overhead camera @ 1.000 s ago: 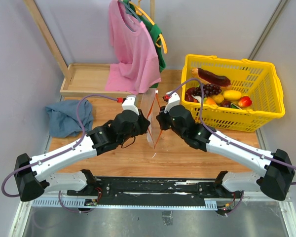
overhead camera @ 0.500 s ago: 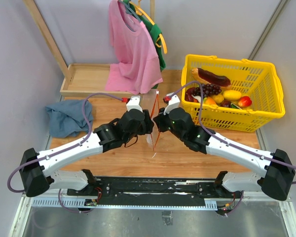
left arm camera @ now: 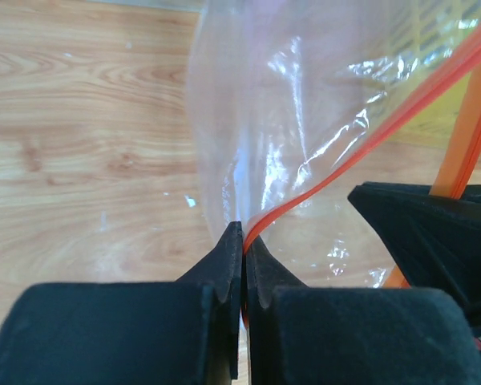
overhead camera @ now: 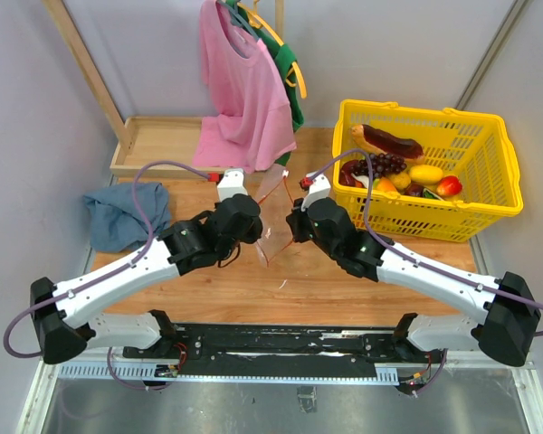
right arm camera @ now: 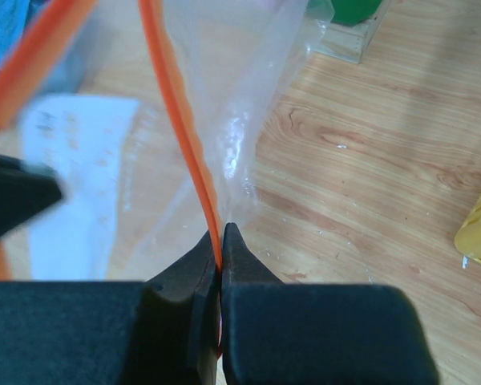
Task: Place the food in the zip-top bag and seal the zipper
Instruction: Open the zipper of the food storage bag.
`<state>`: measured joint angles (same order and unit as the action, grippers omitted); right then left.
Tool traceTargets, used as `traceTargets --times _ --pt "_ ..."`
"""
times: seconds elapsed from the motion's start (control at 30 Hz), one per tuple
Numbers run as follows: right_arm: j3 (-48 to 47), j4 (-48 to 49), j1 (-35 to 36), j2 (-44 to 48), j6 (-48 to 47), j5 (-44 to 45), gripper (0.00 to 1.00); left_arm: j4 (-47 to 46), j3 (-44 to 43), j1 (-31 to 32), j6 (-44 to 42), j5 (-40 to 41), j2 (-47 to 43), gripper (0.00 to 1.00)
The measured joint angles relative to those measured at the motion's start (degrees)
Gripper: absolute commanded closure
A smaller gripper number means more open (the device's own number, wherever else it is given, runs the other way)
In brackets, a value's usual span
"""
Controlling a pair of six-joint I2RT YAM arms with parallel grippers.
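The clear zip-top bag [overhead camera: 273, 210] hangs between my two grippers above the wooden table. My left gripper [overhead camera: 253, 226] is shut on the red zipper strip [left arm camera: 325, 164] at one side of the bag's mouth. My right gripper [overhead camera: 292, 226] is shut on the zipper strip [right arm camera: 180, 120] at the other side. The bag's clear film [left arm camera: 264, 96] and white label patch [right arm camera: 76, 168] show in the wrist views. The food [overhead camera: 407, 172], grapes, a sausage and several fruits, lies in the yellow basket. No food shows in the bag.
The yellow mesh basket [overhead camera: 489, 212] stands at the right. A blue cloth [overhead camera: 122, 212] lies at the left. A wooden tray [overhead camera: 158, 145] sits at the back, with pink and green shirts [overhead camera: 244, 90] hanging over it.
My left gripper has drawn back to the left with its side of the strip. The bag, edge-on and flat before, now tilts and spreads between the grippers. The right gripper barely moved.
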<state>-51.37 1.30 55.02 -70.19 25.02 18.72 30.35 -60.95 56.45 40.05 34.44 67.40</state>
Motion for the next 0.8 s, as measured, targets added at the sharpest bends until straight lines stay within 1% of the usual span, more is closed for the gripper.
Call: traceTargets --times 0.27,0.43,0.53,0.7,0.8 --pt "-0.92 -1.29 -0.81 -1.88 -0.2 -0.72 0.99 16.22 -10.14 0.0 0.59 6.23 -3.23 1.0" --pt "-1.49 -0.7 -0.81 -5.11 -0.15 -4.46 0.99 25.97 -14.91 0.0 2.01 7.96 -2.6 1.0" --pt "-1.51 0.15 -0.81 -7.17 -0.13 -6.21 0.99 27.23 -14.6 0.0 1.97 7.93 -1.31 1.0" --pt "-1.33 0.11 -1.31 -10.93 -0.17 -6.4 0.99 25.92 -9.29 0.0 1.81 7.3 2.38 1.0" --pt "0.04 0.11 -2.27 -11.54 -0.24 -5.6 0.99 25.35 -7.61 -0.33 2.03 7.17 4.9 0.99"
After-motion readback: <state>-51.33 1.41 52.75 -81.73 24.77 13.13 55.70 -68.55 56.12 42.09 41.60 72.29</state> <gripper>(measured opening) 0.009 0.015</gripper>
